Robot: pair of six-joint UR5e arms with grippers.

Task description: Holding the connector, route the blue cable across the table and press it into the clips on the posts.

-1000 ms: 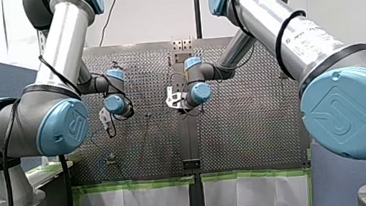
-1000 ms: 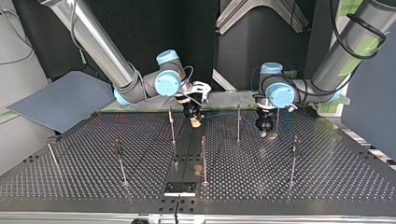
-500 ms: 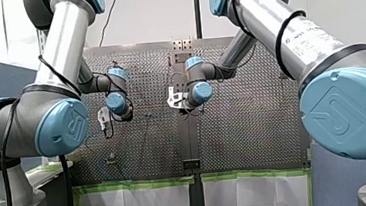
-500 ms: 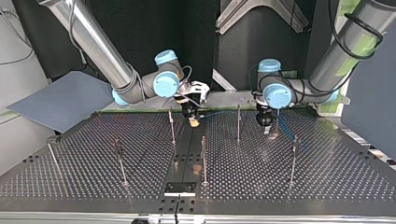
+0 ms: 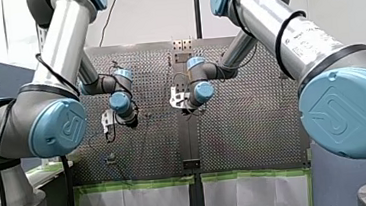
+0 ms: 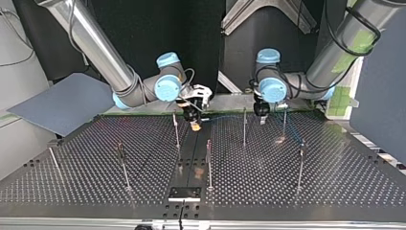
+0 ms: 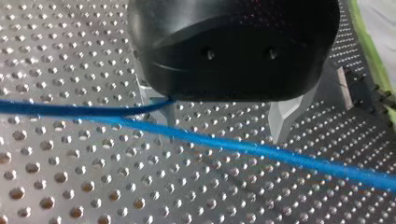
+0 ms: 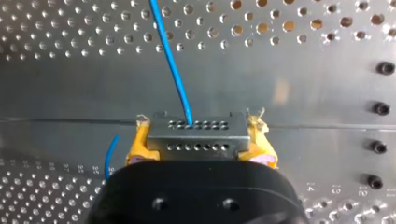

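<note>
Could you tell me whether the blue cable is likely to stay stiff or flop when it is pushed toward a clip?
Probably floppy: the blue cable is thin and bends loosely over the table beneath my open left gripper. Likely light: it leaves the connector in my right gripper in a gentle bow.

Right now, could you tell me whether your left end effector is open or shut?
Open: on my left end effector, fingers stand apart; blue cable unclamped.

My left gripper (image 7: 228,122), 2 metal fingers (image 7: 284,119) wide apart; my right gripper (image 8: 200,134), 2 yellow-padded fingers (image 8: 138,145) tight in a grip
</note>
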